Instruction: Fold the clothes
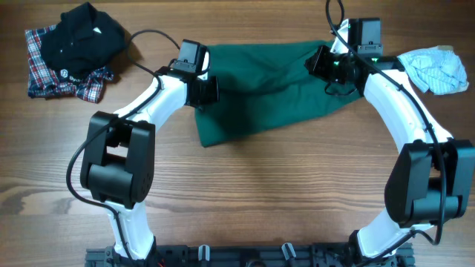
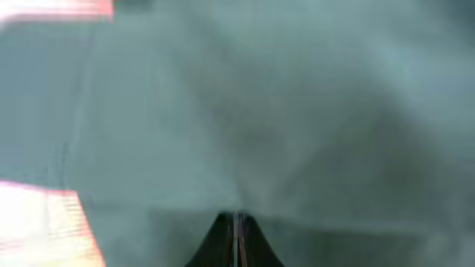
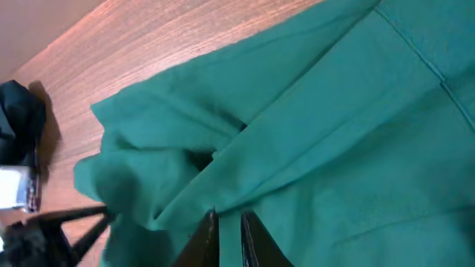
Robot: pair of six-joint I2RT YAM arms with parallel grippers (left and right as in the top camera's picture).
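The clothes [image 1: 271, 89], one large dark green garment, lie spread across the far middle of the wooden table [image 1: 260, 200]. My left gripper [image 1: 206, 90] sits at the garment's left edge. In the left wrist view, green cloth [image 2: 297, 111] fills the blurred frame, and the left gripper [image 2: 236, 218] has its jaws pressed together with cloth gathered at the tips. At the garment's upper right corner is my right gripper [image 1: 320, 64]. The right wrist view shows the right gripper [image 3: 228, 215] nearly shut and empty above the clothes [image 3: 334, 133].
A black shirt on a red-blue plaid shirt [image 1: 70, 48] lies bunched at the far left corner. A small pale blue-white cloth [image 1: 438, 70] lies at the far right, just beyond the right arm. Bare wood stretches in front of the garment.
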